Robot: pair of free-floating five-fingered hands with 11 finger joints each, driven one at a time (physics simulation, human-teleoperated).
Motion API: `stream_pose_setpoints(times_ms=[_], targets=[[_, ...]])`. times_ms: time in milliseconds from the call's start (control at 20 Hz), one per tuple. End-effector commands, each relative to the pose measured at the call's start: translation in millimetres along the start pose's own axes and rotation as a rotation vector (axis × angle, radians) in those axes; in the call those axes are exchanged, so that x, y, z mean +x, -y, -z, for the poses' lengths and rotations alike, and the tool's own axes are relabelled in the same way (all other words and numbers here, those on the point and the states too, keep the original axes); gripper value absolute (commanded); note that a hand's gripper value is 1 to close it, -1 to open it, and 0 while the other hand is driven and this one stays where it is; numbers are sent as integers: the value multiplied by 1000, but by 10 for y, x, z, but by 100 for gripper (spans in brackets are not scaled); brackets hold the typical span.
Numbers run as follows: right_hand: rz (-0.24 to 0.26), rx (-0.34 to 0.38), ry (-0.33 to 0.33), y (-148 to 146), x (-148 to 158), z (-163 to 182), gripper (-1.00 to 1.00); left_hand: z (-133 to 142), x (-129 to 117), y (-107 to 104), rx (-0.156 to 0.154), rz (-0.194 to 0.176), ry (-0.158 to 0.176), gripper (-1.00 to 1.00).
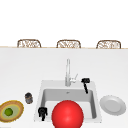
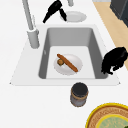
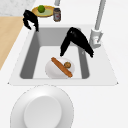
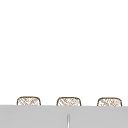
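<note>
Right hand (image 3: pixel 76 40) open above the sink, plate of food (image 3: pixel 60 68) below it, untouched

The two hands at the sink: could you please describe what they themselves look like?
Both the left hand and the right hand are plain black all over and claw-like, with two opposing fingers each. Each ends at the wrist, with no arm, sleeve or cable attached. No markings, seams or other colours can be made out on them; they read as dark silhouettes against the white counter.
</note>
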Motion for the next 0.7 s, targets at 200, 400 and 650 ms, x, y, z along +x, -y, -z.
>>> stream_pose_setpoints(times_ms=[200, 400, 650], targets=[[-27, -13, 149, -497, -30, -40, -100, 0, 0, 0, 0, 0, 0, 0], [-58, -2, 173, -791, 48, -57, -100, 0, 0, 0, 0, 0, 0, 0], [-73, 12, 172, -1187, 185, -47, -100, 0, 0, 0, 0, 0, 0, 0]])
